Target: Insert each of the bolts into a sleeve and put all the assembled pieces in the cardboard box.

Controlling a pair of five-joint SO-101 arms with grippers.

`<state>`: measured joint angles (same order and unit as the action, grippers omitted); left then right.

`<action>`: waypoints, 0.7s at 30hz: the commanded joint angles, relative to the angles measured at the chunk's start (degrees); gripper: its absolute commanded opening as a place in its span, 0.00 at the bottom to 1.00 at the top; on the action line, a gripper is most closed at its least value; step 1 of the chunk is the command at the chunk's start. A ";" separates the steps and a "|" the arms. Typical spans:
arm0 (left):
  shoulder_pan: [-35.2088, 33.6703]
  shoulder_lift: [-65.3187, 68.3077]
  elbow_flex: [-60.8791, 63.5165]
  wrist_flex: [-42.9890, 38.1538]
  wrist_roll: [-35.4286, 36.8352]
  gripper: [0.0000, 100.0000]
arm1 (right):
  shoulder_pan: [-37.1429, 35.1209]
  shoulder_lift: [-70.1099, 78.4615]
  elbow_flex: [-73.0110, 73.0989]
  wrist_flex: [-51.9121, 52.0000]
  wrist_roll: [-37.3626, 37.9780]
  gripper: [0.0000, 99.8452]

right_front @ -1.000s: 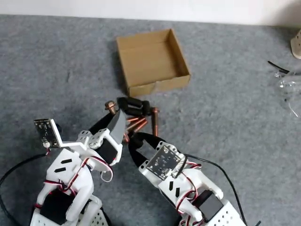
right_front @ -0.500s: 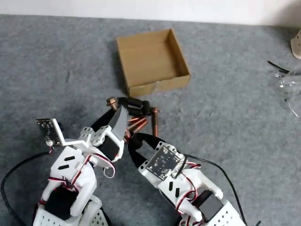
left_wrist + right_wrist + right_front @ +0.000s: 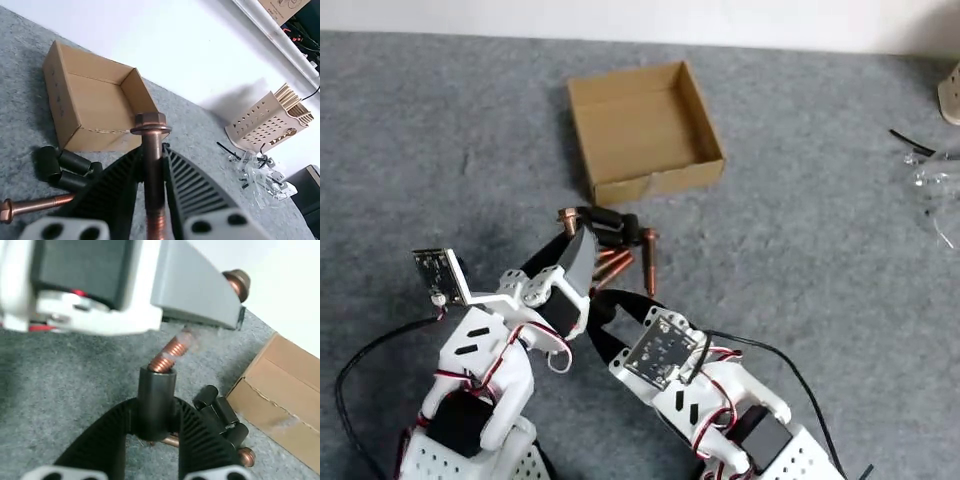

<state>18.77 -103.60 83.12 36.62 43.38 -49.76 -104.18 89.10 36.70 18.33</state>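
My left gripper point(image 3: 151, 150) is shut on a copper bolt point(image 3: 151, 175), head up and away from the wrist; the gripper point(image 3: 576, 243) and the bolt head point(image 3: 567, 215) also show from above. My right gripper point(image 3: 156, 412) is shut on a black sleeve point(image 3: 156, 400), held just under the left jaws point(image 3: 605, 303). The bolt's threaded tip point(image 3: 167, 357) sits at the sleeve's open mouth. Loose bolts point(image 3: 649, 260) and black sleeves point(image 3: 611, 225) lie on the grey mat just beyond both grippers. The empty cardboard box point(image 3: 645, 130) stands farther back.
The grey mat point(image 3: 820, 260) stretches open to the right of the pile. Clear plastic bits and black ties point(image 3: 925, 170) lie at the far right edge. A perforated beige holder point(image 3: 267, 125) stands against the white wall.
The left arm has swung right and forward, carrying its bolt toward the right gripper's sleeve. The right gripper drew back slightly toward its base.
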 commanded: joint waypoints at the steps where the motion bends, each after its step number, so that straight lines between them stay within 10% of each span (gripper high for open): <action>1: 0.13 -0.66 -0.40 -1.49 -0.09 0.00 | 1.98 -0.66 -1.01 -1.19 -0.53 0.00; 21: 0.13 -0.75 -0.57 -1.41 -0.18 0.00 | 4.26 -0.13 -0.84 -4.53 -0.53 0.00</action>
<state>18.68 -103.96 83.12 35.91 43.47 -47.74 -104.09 89.19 35.65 18.42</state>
